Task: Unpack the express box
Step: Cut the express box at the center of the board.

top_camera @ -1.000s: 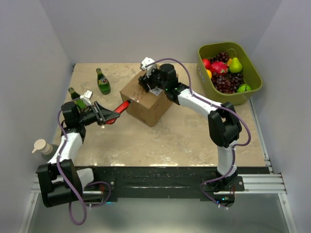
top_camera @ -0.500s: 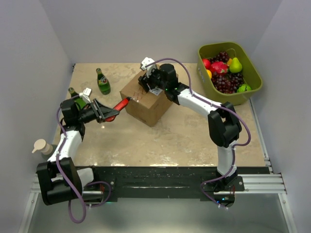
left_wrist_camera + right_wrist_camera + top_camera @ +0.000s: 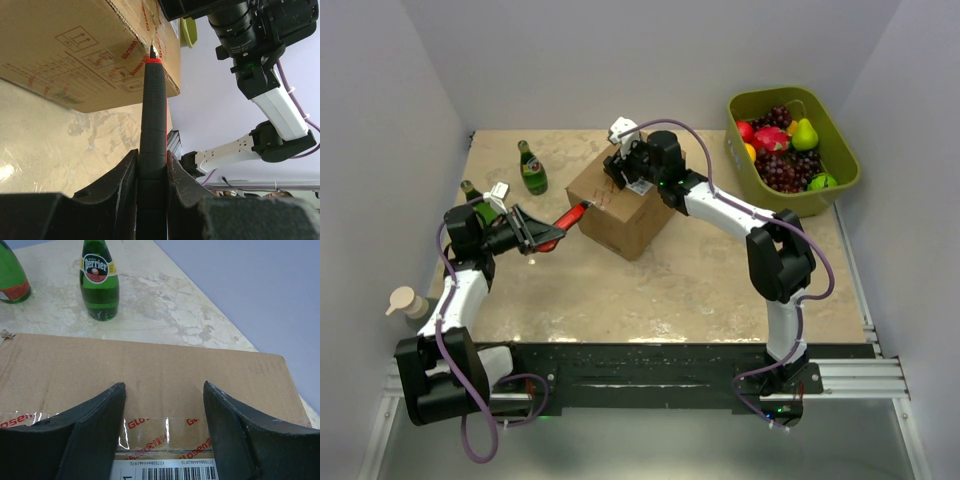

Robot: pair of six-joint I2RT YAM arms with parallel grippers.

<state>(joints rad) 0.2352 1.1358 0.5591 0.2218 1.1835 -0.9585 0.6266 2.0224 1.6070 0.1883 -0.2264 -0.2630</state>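
The brown cardboard express box (image 3: 620,210) stands mid-table, closed, with clear printed tape and a white label (image 3: 165,471) on top. My left gripper (image 3: 535,237) is shut on a red and black box cutter (image 3: 568,218). The cutter's tip (image 3: 152,48) touches the box's upper left edge (image 3: 135,37). My right gripper (image 3: 625,172) is open and sits on the box's top, its fingers (image 3: 100,415) spread across the taped seam (image 3: 160,430).
Two green bottles stand left of the box, one (image 3: 531,168) at the back and one (image 3: 478,203) beside my left arm. An olive-green tub (image 3: 840,175) of fruit is at the back right. A small beige bottle (image 3: 406,301) stands off the left edge.
My left gripper has held the cutter nearly still at the box's edge. The right gripper and box have not moved.
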